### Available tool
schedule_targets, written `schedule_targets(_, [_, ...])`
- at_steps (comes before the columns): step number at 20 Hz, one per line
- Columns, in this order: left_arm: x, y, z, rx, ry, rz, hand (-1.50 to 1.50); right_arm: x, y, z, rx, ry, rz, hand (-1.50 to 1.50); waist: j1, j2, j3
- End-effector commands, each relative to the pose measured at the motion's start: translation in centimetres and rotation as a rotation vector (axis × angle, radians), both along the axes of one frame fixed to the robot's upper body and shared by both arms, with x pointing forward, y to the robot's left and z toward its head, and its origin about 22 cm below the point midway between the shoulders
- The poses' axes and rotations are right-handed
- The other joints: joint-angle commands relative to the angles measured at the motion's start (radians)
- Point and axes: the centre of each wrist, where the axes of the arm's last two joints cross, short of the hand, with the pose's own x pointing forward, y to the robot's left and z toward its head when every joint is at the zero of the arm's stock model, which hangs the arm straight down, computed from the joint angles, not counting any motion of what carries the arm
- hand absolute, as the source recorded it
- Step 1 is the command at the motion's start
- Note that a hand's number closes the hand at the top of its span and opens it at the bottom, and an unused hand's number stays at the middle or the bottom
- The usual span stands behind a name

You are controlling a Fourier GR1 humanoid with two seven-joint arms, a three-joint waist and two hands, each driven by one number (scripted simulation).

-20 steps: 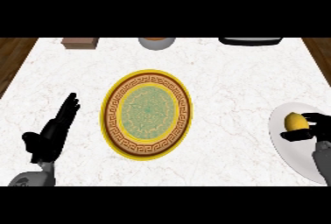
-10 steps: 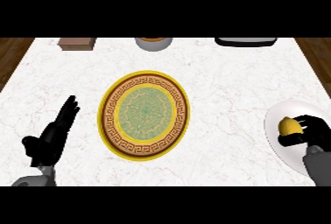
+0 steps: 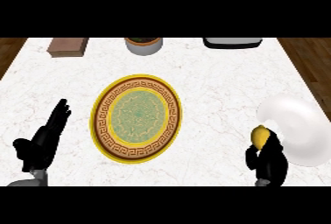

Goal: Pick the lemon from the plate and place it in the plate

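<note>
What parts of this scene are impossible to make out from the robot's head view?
- Lemon: its lower part is hidden by the right hand curled round it.
- White plate: the left rim is covered by that hand.
- Brown block, grey pot and dark tray: all are cut off by the top edge.

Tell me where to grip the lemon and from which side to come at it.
Grip the lemon across its rounded middle, coming from its right and below, as the right hand does now. It sits at the white plate's left edge, and its small, egg-like shape probably suits fingers curled round its width.
</note>
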Motion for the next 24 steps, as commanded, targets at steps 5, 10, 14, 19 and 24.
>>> schedule_targets(5, [-0.6, -0.1, -0.6, -0.009, 0.027, 0.003, 0.00, -6.1, 9.4, 0.9, -0.023, -0.093, 0.095, 1.50, -0.020, 0.017, 0.027])
schedule_targets(10, [-0.6, 0.7, -0.3, 0.003, 0.014, 0.029, 0.00, -8.1, 11.5, 4.1, -0.116, -0.214, 0.125, 1.50, -0.021, 0.018, 0.029])
schedule_targets(14, [-0.2, 0.8, 0.2, -0.013, 0.007, 0.028, 0.00, -8.7, 12.2, 8.0, -0.217, -0.336, 0.107, 1.50, -0.028, 0.016, 0.030])
schedule_targets(19, [-0.5, -0.1, -0.2, -0.018, 0.004, -0.005, 0.00, -11.5, 14.6, 12.2, -0.259, -0.395, 0.109, 1.50, -0.007, 0.025, 0.034])
schedule_targets(24, [0.5, -0.4, 0.6, -0.010, -0.016, -0.020, 0.00, -12.2, 16.4, 14.7, -0.299, -0.434, 0.088, 1.50, 0.027, 0.040, 0.037])
